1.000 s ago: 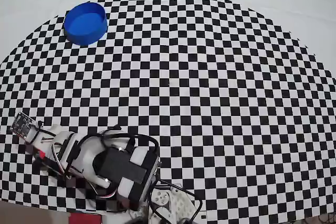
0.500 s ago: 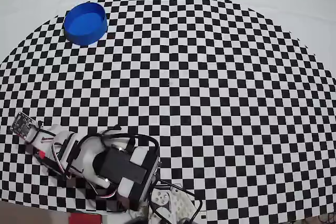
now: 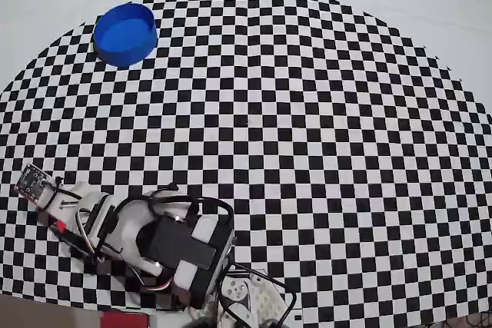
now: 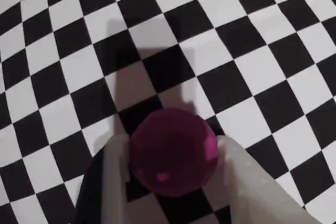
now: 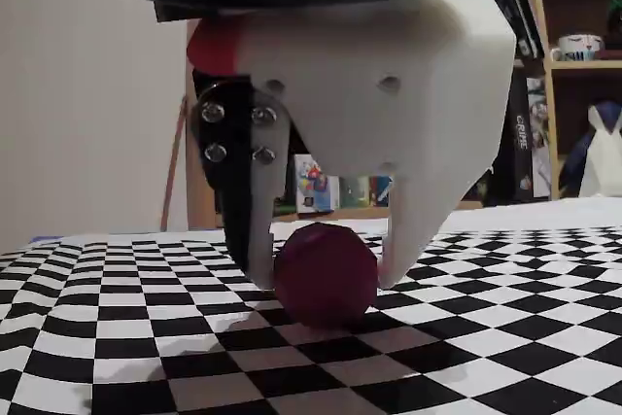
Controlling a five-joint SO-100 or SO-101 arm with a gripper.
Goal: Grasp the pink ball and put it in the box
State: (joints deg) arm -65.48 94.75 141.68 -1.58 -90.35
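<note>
The gripper (image 5: 324, 269) jaws stand apart around the pink ball (image 5: 325, 273); the box (image 3: 124, 34) lies at 11 o'clock, overhead view.
</note>
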